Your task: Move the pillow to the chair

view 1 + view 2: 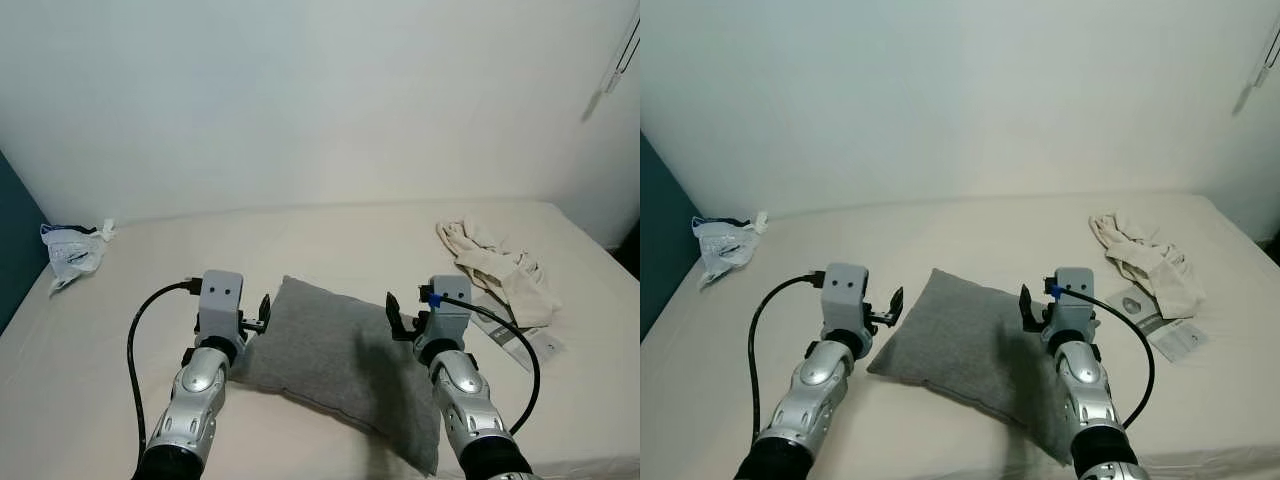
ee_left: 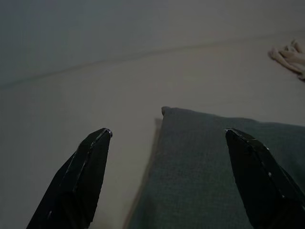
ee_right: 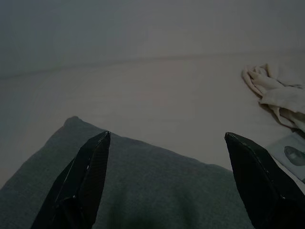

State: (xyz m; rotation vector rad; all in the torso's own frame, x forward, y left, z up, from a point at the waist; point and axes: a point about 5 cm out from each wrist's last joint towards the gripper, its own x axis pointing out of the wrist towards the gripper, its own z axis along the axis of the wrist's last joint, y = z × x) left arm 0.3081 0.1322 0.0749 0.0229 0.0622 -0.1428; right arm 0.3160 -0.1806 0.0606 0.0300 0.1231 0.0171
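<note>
Beige bed (image 1: 330,235) below white wall | grey pillow (image 1: 335,355) lower centre | left hand (image 1: 262,313) fingers spread at its left corner | right hand (image 1: 397,318) fingers spread over its right side

Left arm: I have it reaching forward, left gripper (image 1: 264,312) fingers spread wide.
Right arm: reaching forward beside it, right gripper (image 1: 395,318) fingers also spread wide.
</note>
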